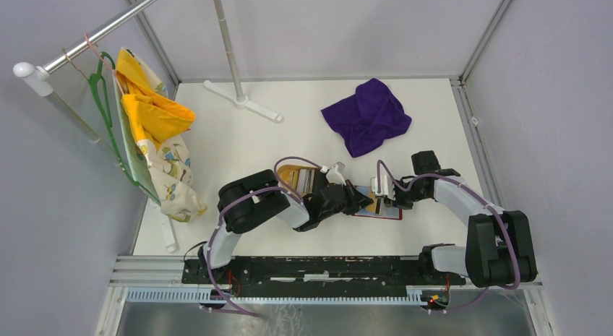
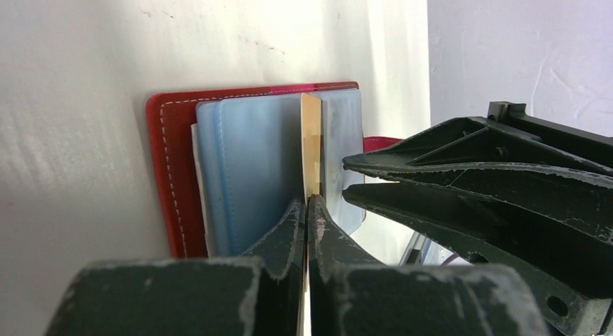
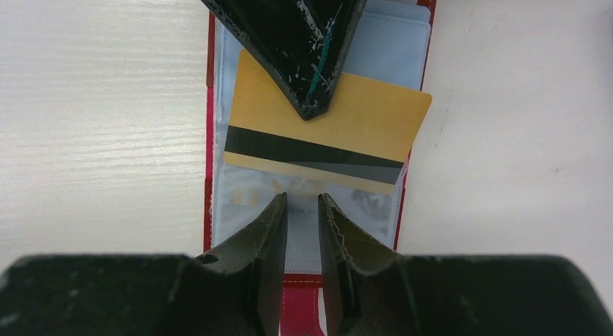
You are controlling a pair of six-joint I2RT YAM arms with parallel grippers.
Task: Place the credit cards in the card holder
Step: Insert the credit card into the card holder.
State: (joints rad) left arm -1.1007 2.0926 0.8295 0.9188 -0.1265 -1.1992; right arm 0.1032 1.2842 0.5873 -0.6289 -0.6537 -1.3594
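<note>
Edgewise, left tool (image 2: 309, 203) pinches yellow card (image 3: 376, 116) over card holder (image 2: 169, 170); right tool (image 3: 302, 201) narrowly parted.

The left arm (image 1: 246, 209) folds low from its base at the near edge of the counter (image 1: 238, 134) and reaches rightward. The left tool (image 2: 307, 200) is pinched tight on the edge of a yellow card (image 3: 361, 119) (no gap shows between its fingers). The right arm (image 1: 463, 199) bends in from the right edge. The right tool (image 3: 302, 199) points down at the counter, fingers slightly apart, gripping nothing, tips just beside the left tool's.
</note>
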